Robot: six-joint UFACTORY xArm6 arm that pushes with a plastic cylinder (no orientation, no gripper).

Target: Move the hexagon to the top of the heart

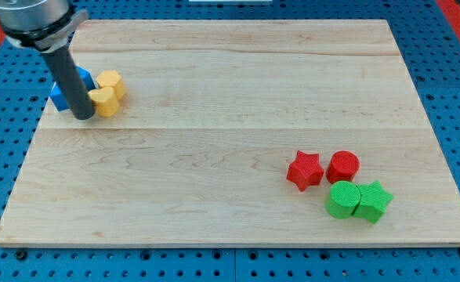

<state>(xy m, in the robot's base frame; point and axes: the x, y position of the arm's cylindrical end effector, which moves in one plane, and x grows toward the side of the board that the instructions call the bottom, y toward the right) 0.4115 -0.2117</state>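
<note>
A yellow hexagon (110, 83) lies near the view's top left on the wooden board (214, 141). A yellow heart (103, 101) sits just below it and touches it. My tip (84, 115) stands right at the heart's left side, touching or nearly touching it. The rod covers part of a blue block (60, 95) whose shape I cannot make out, just left of the yellow blocks.
At the view's lower right lie a red star (305, 170), a red cylinder (343, 166), a green cylinder (342, 199) and a green star (372, 200), close together. A blue perforated table surrounds the board.
</note>
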